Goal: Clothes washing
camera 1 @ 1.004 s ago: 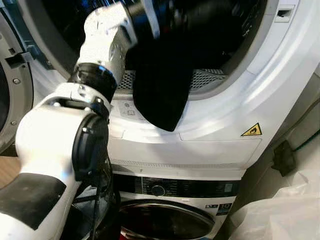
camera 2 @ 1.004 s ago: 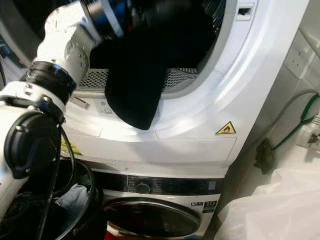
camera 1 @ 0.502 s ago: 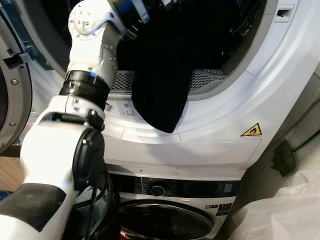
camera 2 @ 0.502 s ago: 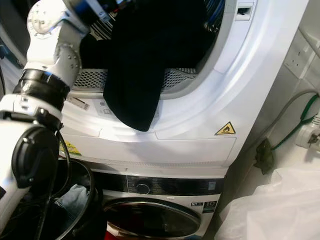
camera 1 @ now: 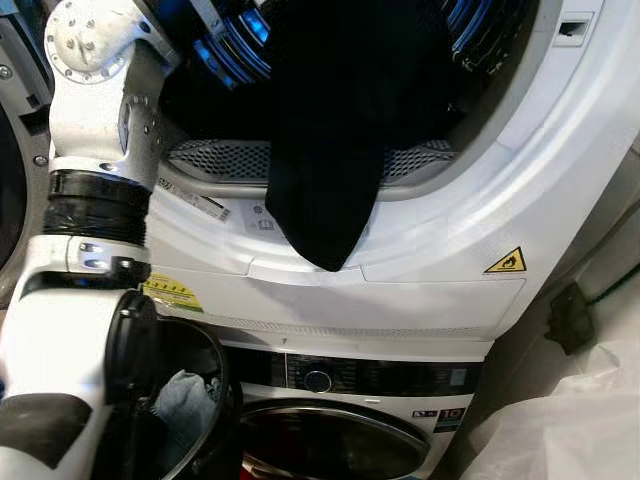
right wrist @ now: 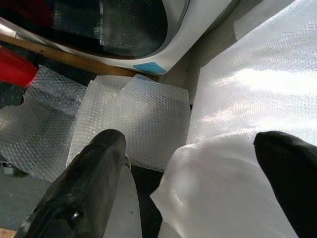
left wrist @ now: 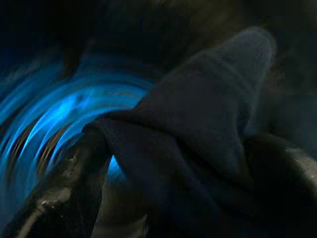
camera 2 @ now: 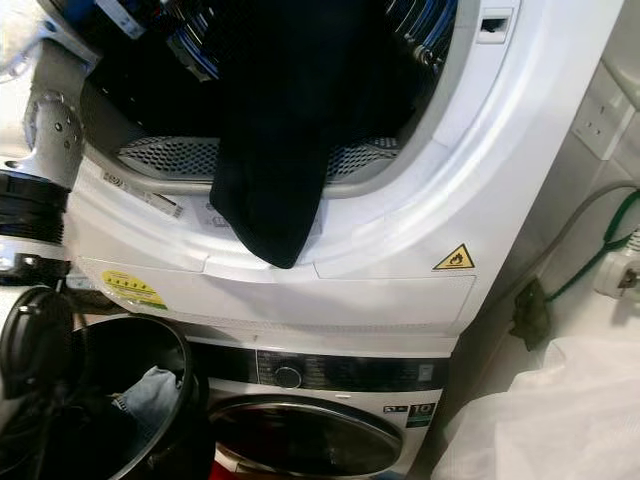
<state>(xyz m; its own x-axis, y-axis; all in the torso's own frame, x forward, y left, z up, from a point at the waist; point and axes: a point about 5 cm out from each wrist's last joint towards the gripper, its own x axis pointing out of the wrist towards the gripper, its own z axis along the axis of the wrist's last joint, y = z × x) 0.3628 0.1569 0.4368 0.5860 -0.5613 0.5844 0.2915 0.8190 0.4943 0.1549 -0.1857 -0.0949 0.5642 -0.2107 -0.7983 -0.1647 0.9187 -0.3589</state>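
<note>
Your left arm [camera 1: 100,150] pulled up and back toward the drum's left edge over the last second, uncovering the basket [camera 1: 190,400] of clothes below. Its end effector [left wrist: 173,163] was inside the blue-lit drum [camera 1: 230,55], open at the dark garment [camera 1: 330,150], which hung over the drum's lip. So loading was unfinished. Your right end effector [right wrist: 188,168] hung idle, fingers spread, empty.
</note>
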